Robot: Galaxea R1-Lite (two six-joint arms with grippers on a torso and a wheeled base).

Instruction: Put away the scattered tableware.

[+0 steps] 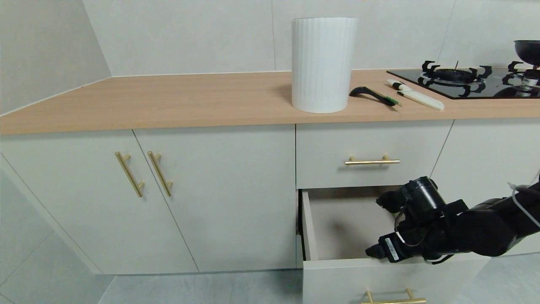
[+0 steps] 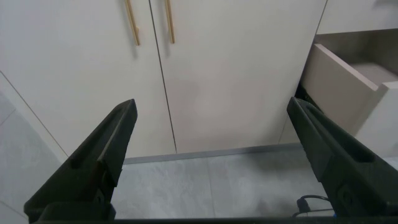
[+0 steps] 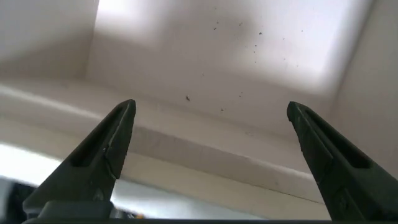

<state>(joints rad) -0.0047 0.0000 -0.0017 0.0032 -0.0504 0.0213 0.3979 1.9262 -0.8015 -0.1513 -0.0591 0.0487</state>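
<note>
On the wooden countertop [image 1: 168,101] lie a black spoon [image 1: 373,94] and a white knife [image 1: 415,95], just right of a tall white ribbed container [image 1: 323,64]. Below them the lower drawer [image 1: 310,228] stands pulled out, and its visible inside is bare. My right gripper [image 1: 382,226] hangs open over the drawer's front right part, holding nothing; in the right wrist view the right gripper [image 3: 210,107] looks down at the drawer's floor [image 3: 217,56]. My left gripper [image 2: 211,106] is open and empty, low above the floor tiles, facing the cabinet doors [image 2: 217,74] left of the drawer [image 2: 342,68].
A black gas hob [image 1: 468,80] with a dark pot [image 1: 527,48] occupies the counter's right end. A closed drawer with a gold handle [image 1: 372,161] sits above the open one. Two cabinet doors with gold handles [image 1: 143,173] are to the left. Tiled wall behind.
</note>
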